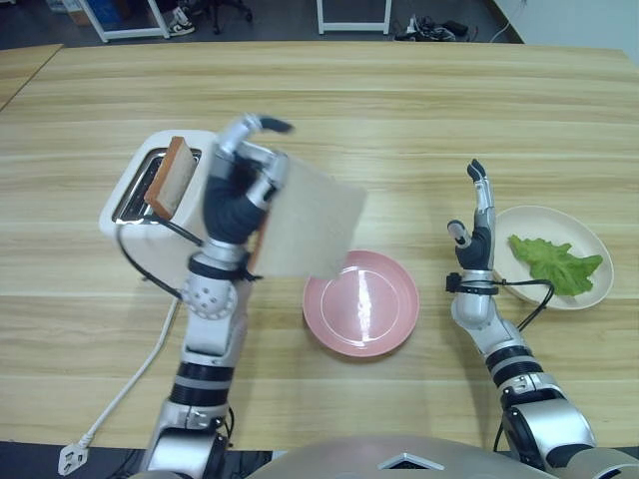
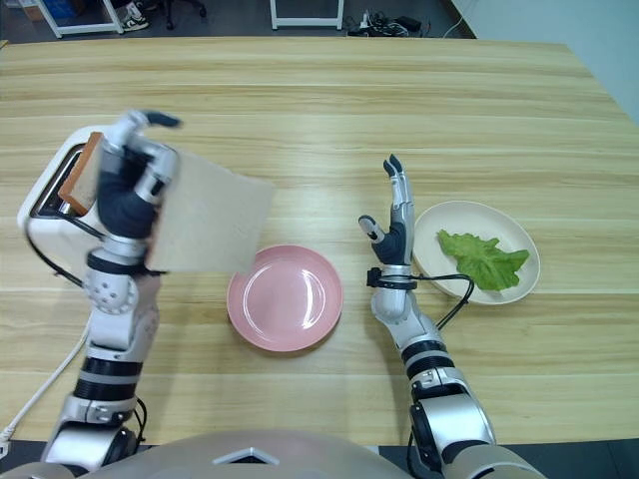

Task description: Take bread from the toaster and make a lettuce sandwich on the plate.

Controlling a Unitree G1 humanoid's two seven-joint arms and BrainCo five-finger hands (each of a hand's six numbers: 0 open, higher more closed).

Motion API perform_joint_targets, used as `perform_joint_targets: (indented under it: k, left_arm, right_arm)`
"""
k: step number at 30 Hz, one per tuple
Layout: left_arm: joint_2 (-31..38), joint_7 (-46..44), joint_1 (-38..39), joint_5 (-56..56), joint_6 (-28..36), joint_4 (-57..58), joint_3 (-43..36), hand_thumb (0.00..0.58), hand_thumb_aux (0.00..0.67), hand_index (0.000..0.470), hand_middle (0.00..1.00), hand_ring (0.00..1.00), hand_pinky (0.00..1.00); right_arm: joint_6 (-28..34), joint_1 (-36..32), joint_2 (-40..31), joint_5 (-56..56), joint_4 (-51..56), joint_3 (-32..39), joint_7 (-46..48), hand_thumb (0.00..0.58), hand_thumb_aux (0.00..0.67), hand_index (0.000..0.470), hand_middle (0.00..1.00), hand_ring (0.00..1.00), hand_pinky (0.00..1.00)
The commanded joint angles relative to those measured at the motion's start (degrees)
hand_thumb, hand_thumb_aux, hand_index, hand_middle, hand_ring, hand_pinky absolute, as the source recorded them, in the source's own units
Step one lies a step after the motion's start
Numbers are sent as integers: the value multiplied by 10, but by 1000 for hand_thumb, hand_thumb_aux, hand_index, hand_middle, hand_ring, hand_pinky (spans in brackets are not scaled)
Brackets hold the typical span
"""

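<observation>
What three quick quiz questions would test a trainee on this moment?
1. True or false: the toaster is empty.
2. What does the left hand grasp? A. a plate B. a bread slice C. the power cord
3. Fill in: the lettuce lies in the cream dish beside the open ___ hand.
Key: 1 false, a toast slice stands in it; 2 B; 3 right hand.
</observation>
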Motion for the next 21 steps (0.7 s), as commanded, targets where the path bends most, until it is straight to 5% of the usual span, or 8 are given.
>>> perform_joint_targets:
  k: [1,8,15,16,17,18,19,21]
  left_arm:
    - [-46,-30,16,-7,4,71,-17,580,670,470,1000,1000,1000]
    - [-111,-45,-12,49,-51,240,-14,580,670,470,1000,1000,1000]
    - [-82,-24,-23,216,-117,364,-47,580,670,470,1000,1000,1000]
    - [-72,-8,-24,252,-126,375,-52,580,670,470,886,886,886]
    - [-57,24,-24,304,-137,380,-58,580,667,468,0,0,0]
    - [-45,46,-23,342,-143,381,-62,516,447,313,0,0,0]
    - [-31,70,-20,382,-147,373,-64,0,0,0,0,0,0]
    - [-6,107,-9,441,-147,343,-64,0,0,0,0,0,0]
  right_arm:
    - [6,-10,-12,5,1,-13,-1,0,0,0,0,0,0]
    - [7,-22,-13,1,13,-12,-1,0,0,0,0,0,0]
    - [6,-33,-11,-1,25,-8,-3,0,0,0,0,0,0]
    - [6,-34,-11,-1,25,-8,-3,0,0,0,0,0,0]
    - [6,-35,-11,-2,26,-7,-2,0,0,0,0,0,0]
    - [6,-36,-13,-3,25,-7,-2,0,0,0,0,0,0]
    - [7,-36,-16,-4,23,-7,-1,0,0,0,0,0,0]
    - [8,-36,-26,-5,17,-11,0,0,0,0,0,0,0]
